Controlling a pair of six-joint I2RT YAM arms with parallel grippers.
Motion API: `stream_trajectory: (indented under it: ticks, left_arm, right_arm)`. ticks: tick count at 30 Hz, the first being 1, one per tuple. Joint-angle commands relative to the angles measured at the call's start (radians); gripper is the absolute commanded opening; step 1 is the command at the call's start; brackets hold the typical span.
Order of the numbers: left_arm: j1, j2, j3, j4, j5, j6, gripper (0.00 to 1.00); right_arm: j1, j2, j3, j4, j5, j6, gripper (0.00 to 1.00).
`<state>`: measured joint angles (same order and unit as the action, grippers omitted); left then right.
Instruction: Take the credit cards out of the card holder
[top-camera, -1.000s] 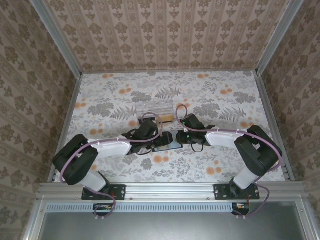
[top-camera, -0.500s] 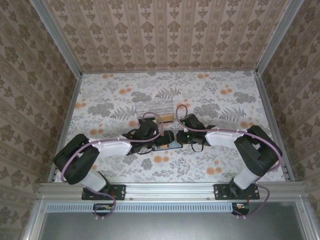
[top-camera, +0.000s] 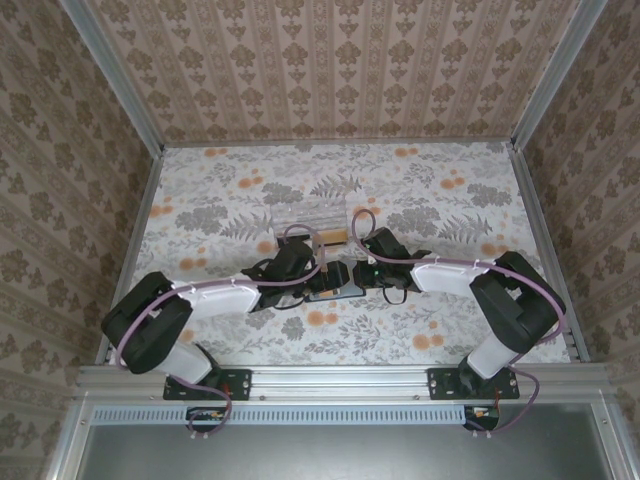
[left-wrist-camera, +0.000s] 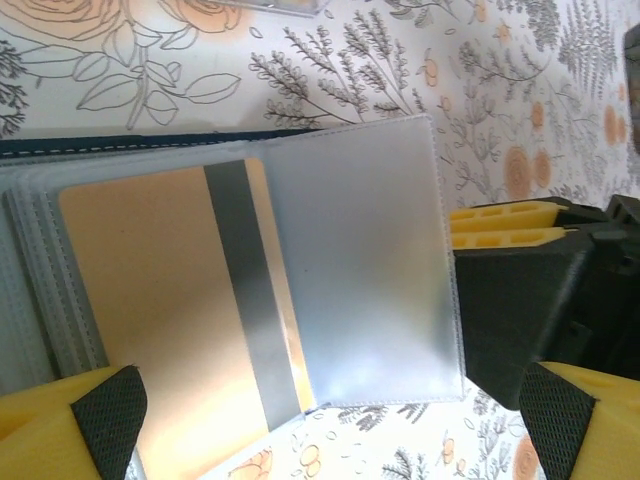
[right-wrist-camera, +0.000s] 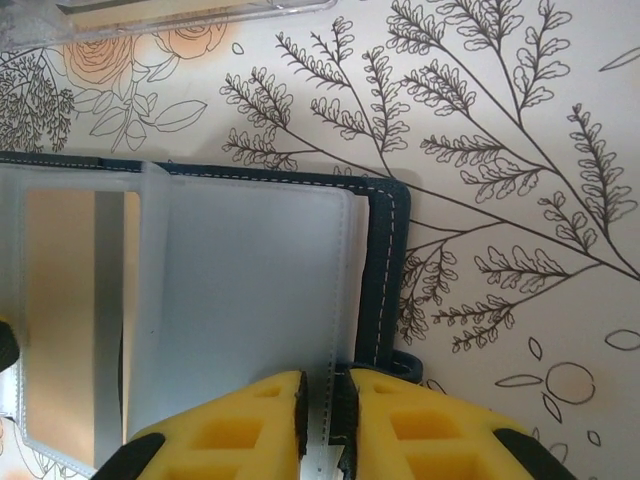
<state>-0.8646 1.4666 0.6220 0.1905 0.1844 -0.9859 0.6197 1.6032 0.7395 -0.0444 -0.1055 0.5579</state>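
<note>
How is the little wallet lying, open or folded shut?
Open: the card holder lies spread, its clear sleeves showing an orange card.

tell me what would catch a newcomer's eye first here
Two arms meet mid-table over the floral cloth, both at an open navy card holder. The right gripper pinches the holder at the edge of a clear sleeve. The left gripper stands wide open over an orange-tan card with a grey stripe, lying in the holder.
</note>
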Motion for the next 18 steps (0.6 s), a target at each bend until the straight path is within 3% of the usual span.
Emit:
stream_trajectory:
  ticks: [1,6,9,12,18]
  left_arm:
    - [-0.003,-0.058,-0.007,-0.038,0.005,0.031,1.00]
    - [0.015,-0.147,-0.017,-0.128,-0.042,0.066,1.00]
    - [0.040,-0.174,-0.044,-0.139,-0.043,0.072,0.93]
    - [0.058,-0.172,-0.067,-0.120,-0.030,0.070,0.74]
    - [0.076,-0.093,-0.049,-0.087,-0.004,0.084,0.20]
  right_arm:
    - [-0.006,-0.056,0.000,-0.107,0.079,0.019,0.23]
    - [-0.024,-0.165,-0.009,-0.129,0.113,0.017,0.23]
    - [-0.024,-0.221,-0.010,-0.118,0.105,0.014,0.24]
    - [-0.025,-0.255,-0.009,-0.079,0.048,0.018,0.23]
    - [-0.019,-0.135,0.021,0.023,-0.137,0.050,0.18]
